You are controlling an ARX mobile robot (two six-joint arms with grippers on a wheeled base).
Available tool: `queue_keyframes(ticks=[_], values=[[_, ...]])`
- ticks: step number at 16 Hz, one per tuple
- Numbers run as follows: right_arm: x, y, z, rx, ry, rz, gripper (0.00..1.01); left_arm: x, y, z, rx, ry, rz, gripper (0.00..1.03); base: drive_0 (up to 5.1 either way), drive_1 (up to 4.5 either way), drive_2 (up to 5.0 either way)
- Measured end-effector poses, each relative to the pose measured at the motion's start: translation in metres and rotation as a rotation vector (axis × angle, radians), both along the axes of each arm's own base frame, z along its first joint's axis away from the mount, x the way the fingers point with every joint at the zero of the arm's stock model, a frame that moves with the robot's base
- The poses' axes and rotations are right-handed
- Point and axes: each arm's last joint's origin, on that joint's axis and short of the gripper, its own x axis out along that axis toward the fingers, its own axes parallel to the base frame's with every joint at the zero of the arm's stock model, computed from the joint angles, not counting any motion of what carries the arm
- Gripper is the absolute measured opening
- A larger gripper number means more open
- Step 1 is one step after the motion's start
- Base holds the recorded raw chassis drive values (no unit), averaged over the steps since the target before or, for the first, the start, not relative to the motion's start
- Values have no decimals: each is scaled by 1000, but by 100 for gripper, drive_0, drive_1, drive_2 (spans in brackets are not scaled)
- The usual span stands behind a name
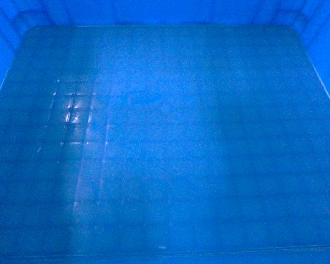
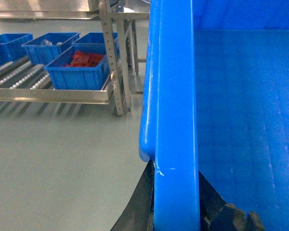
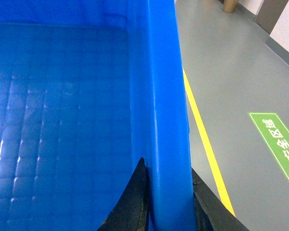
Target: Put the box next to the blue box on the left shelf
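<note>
As both claws clamp rims, box (image 1: 165, 143) level, opening up, long axis L-R.

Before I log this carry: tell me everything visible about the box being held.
The box is a bright-blue plastic crate with a thick rounded rim and a smooth, empty floor marked by a faint square grid. It fills the head view. The left gripper and right gripper each straddle a side rim, holding it above the floor.

The bright-blue box (image 1: 170, 137) has a faint square-grid floor; the grey ground (image 3: 231, 62) bears a yellow stripe (image 3: 204, 144).
</note>
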Motion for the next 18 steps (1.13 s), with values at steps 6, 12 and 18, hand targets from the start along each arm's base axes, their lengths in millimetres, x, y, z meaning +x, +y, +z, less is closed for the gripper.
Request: queue_keyframes(ticks=[6, 12, 18], values=[[0, 0, 0, -1, 1, 0, 12, 0, 0, 0, 0, 2, -1, 9, 2, 410, -406], [0, 0, 0, -1, 0, -1, 12, 0, 0, 0, 0, 0, -1, 9, 6, 414, -402], [0, 0, 0, -2, 1, -2, 12, 0, 0, 0, 0, 1, -1, 9, 3, 411, -405]])
